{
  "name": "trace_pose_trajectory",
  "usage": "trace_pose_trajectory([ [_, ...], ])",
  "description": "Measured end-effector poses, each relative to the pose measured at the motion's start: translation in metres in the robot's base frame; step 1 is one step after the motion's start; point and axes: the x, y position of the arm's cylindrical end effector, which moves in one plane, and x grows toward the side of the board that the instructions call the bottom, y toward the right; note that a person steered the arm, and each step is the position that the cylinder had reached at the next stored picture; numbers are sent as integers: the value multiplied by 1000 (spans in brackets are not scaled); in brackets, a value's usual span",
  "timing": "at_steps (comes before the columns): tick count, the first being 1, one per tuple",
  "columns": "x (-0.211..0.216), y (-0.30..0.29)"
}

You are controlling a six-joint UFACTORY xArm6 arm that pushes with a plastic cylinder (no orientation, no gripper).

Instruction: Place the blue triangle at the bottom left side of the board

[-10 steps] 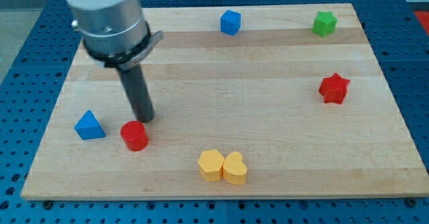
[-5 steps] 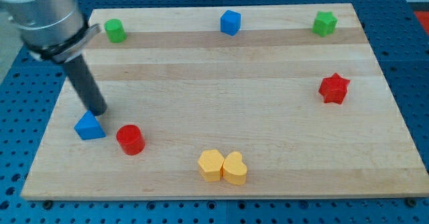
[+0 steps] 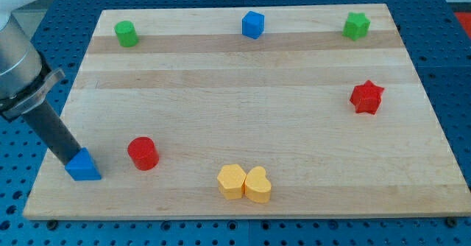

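Note:
The blue triangle [image 3: 82, 165] lies near the board's bottom left corner, close to the left edge. My tip [image 3: 67, 158] is at the triangle's upper left side and touches it. The rod slants up to the arm body at the view's left edge. A red cylinder [image 3: 143, 153] stands to the right of the triangle, apart from it.
A yellow hexagon and a yellow heart sit side by side near the bottom edge. A red star [image 3: 366, 97] is at the right. A green block [image 3: 126, 33], a blue cube [image 3: 252, 24] and another green block [image 3: 356, 26] line the top. The wooden board [image 3: 243, 91] lies on a blue pegboard.
My tip moved from above the red cylinder to the left and down, met the blue triangle and pushed it down and left. The red cylinder shifted slightly left.

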Motion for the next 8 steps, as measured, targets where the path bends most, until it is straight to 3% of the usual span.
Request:
trace_pose_trajectory([
  [2, 1, 0],
  [3, -47, 3],
  [4, -101, 37],
  [5, -104, 104],
  [6, -85, 166],
  [8, -11, 155],
])
